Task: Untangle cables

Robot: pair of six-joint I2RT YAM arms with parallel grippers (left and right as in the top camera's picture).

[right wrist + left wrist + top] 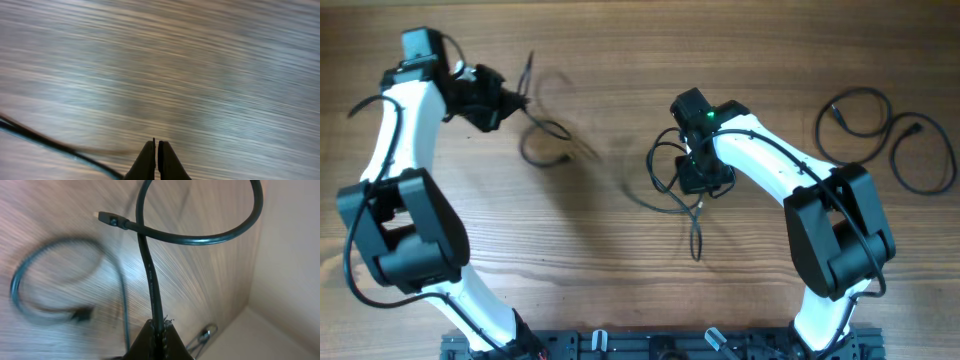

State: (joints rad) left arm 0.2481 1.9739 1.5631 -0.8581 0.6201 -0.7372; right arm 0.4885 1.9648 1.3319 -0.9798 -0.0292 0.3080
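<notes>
Black cord (150, 275) pinched between the tips of the left tool (156, 332), at 10 o'clock on the wooden surface (620, 290). Rises from the tips, bends into 1 wide loop and crosses itself just behind its plug end (104, 217). Other end of the held cord (82, 315) hanging blurred from the tips at 9 o'clock.

Right tool (157, 150) pressed together near centre, directly over a loose cluster (653, 170) of loops with 1 tail toward 6 o'clock. No cord visible between its tips in the wrist view; only 1 strand (30, 134) passing at 8 o'clock. Cannot confirm a grip there.

1 separated cord (861, 91) lying at 2 o'clock, well apart from both tools.

Probable faults from here:

1. Tightening of the crossing into a knot. Cause: pulling the held cord away with the plug end lying across the rising part. Draw slowly; watch the crossing.
2. Slip from the pinch. Cause: thin, smooth jacket and a hold close to the tips.
3. Snagging of the hanging end. Cause: sweeping the raised loop low across it.
4. Empty stroke or scraping on the surface at the right side. Cause: tips pressed together with nothing between them.
5. Re-tangling. Cause: dragging the cluster toward 2 o'clock into the cord lying there.
</notes>
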